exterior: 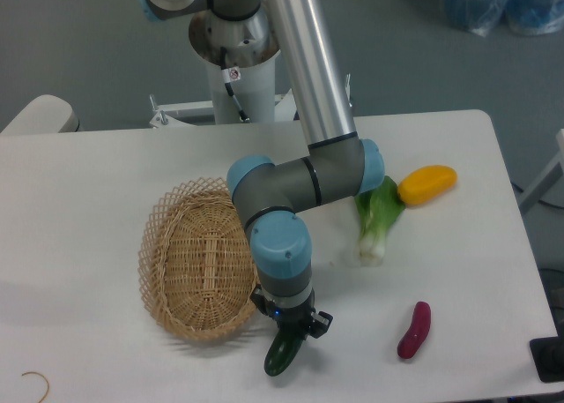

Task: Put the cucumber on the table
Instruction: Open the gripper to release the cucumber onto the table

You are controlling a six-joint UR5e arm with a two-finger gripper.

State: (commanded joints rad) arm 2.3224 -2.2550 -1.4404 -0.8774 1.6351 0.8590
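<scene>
The cucumber (pixel 283 354) is dark green and glossy. Only its lower end shows, sticking out below my gripper (pixel 289 331) near the front edge of the white table (pixel 106 165). My gripper points down and is shut on the cucumber, just right of the wicker basket (pixel 198 262). The cucumber's tip is at or just above the tabletop; I cannot tell whether it touches. Its upper part is hidden by the gripper.
A green-and-white bok choy (pixel 377 218) and a yellow-orange vegetable (pixel 427 184) lie right of the arm. A small purple-red piece (pixel 414 331) lies at the front right. The arm's base (pixel 236 68) stands at the back.
</scene>
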